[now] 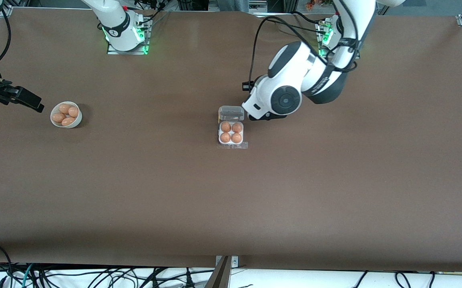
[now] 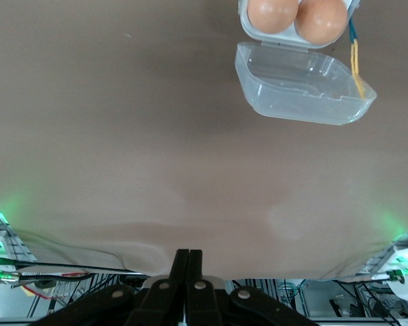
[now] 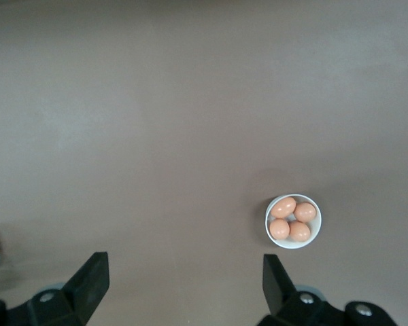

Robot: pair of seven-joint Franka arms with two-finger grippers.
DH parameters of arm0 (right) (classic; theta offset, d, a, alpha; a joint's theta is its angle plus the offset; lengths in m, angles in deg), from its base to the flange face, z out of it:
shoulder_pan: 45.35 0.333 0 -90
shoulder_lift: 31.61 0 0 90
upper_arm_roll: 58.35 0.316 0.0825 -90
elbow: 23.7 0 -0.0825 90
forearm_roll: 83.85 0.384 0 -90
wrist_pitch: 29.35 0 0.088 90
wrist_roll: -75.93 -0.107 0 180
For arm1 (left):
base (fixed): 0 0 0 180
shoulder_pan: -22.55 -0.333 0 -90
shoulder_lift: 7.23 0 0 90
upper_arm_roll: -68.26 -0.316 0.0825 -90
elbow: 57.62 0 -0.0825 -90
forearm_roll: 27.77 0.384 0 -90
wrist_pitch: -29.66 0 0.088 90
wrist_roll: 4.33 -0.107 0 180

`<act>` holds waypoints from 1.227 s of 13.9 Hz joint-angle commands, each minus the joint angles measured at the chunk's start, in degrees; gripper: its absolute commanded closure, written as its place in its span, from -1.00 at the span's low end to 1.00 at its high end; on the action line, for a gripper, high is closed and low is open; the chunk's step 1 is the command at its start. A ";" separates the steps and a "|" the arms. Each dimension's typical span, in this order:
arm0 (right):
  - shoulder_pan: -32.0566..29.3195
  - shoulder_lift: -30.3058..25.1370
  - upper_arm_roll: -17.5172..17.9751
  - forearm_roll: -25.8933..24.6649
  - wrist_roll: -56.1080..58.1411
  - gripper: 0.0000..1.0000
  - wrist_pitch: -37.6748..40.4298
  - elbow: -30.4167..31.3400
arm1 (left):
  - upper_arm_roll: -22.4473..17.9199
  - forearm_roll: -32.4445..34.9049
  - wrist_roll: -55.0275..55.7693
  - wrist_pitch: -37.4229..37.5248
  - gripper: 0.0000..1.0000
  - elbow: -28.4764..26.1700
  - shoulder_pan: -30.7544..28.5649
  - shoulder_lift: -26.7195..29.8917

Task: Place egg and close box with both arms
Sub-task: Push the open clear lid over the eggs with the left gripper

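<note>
1. The left gripper (image 2: 188, 261) is empty, fingers pressed together, over the table (image 1: 231, 208) just beside the box's (image 1: 231, 138) open clear lid (image 2: 301, 87).
2. The box holds four eggs (image 1: 231, 132).
3. The right gripper (image 3: 185, 272) waits with fingers spread wide, near a bowl (image 1: 75, 120) of four eggs.
</note>
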 commanded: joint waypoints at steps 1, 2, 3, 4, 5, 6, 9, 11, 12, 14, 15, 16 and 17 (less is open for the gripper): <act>-1.07 -2.50 0.69 0.20 0.64 -1.00 -2.34 3.23 | -0.87 -1.84 2.80 1.08 0.90 6.91 3.08 -6.32; -1.16 -2.59 0.69 0.38 0.98 -1.00 -2.69 3.75 | -0.87 -2.11 2.80 0.29 0.90 7.79 3.88 -7.64; -0.90 -2.76 0.69 0.38 1.07 -1.00 -3.39 4.28 | -0.87 -2.20 2.80 -1.11 0.90 8.32 4.06 -8.43; -0.81 -2.59 0.69 0.47 1.16 -1.00 -3.48 4.37 | -0.87 -2.72 2.80 -2.08 0.90 8.33 4.41 -9.05; -0.72 -2.33 0.60 0.47 1.16 -1.00 -3.48 4.37 | -0.87 -2.81 2.80 -2.70 0.90 8.33 4.50 -9.67; -0.63 -2.33 0.60 0.47 1.08 -1.00 -3.39 4.37 | -0.87 -2.73 2.80 -3.31 0.90 8.33 4.76 -10.28; -0.63 -2.24 0.69 0.38 1.08 -1.00 -2.96 4.20 | -0.87 -2.73 2.80 -6.21 0.90 8.33 5.47 -11.52; -0.63 -2.24 0.69 0.38 1.08 -1.00 -2.78 4.11 | -0.87 -2.81 2.80 -7.97 0.90 8.33 5.47 -11.96; -0.54 -2.24 0.69 0.38 0.81 -1.00 -2.69 4.11 | -0.87 -2.73 2.80 -8.59 0.91 8.33 5.55 -12.31; -0.54 -2.24 0.78 0.38 0.72 -1.00 -2.69 4.11 | -0.87 -2.73 2.98 -10.43 0.90 8.33 5.90 -12.75; -0.54 -2.24 0.78 0.38 0.64 -1.00 -2.69 4.11 | -0.87 -2.64 3.07 -11.05 0.90 8.33 6.08 -12.92; -0.54 -2.24 0.78 0.38 0.72 -1.00 -2.69 4.11 | -0.96 -2.64 3.15 -11.66 0.91 8.33 6.08 -13.27; -0.54 -2.24 0.78 0.38 0.72 -1.00 -2.69 4.11 | -0.96 -2.55 3.15 -11.84 0.91 8.33 6.08 -13.45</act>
